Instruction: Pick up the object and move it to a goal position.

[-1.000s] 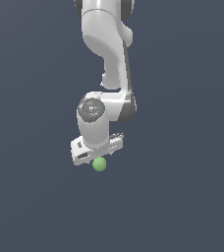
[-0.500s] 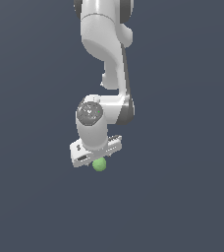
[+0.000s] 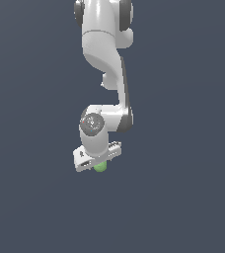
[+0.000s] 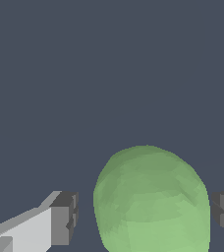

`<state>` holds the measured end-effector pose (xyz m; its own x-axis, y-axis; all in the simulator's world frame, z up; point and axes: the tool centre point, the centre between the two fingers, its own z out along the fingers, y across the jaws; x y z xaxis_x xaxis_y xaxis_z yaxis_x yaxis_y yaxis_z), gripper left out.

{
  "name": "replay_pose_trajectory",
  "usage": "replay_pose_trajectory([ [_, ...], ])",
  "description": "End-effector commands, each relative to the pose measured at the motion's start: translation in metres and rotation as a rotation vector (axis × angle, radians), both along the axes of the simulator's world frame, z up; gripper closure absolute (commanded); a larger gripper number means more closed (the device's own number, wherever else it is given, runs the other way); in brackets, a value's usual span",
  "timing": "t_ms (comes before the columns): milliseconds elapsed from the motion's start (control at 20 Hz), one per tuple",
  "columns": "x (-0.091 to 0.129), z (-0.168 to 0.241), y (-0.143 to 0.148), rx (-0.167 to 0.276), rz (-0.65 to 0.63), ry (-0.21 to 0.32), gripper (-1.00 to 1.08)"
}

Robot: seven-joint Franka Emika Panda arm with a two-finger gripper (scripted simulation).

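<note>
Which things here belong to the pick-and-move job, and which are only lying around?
Belong to the job:
- green ball, between the fingers with a gap on one side
- gripper

Lying around:
- nothing else visible, only the plain dark background

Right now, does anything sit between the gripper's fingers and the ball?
Nothing visible does. In the wrist view the ball sits between the two fingers, with only bare gap on the one side and the other pad at its edge. No goal marker shows.
</note>
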<state>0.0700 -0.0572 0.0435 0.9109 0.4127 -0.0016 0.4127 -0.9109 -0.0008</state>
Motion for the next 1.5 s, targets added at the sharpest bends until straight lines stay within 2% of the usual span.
replay_pose_trajectory([
  [0, 0.001, -0.005, 0.0, 0.0, 0.0, -0.002, -0.92],
  [150, 0.002, -0.005, 0.0, 0.0, 0.0, -0.002, -0.92],
  [200, 0.002, -0.005, 0.0, 0.0, 0.0, -0.002, 1.08],
  [950, 0.001, 0.003, -0.005, 0.0, 0.0, -0.002, 1.08],
  [1200, -0.002, 0.026, -0.02, 0.0, 0.0, -0.002, 1.08],
  [1450, -0.007, 0.067, -0.046, 0.0, 0.0, -0.002, 1.08],
])
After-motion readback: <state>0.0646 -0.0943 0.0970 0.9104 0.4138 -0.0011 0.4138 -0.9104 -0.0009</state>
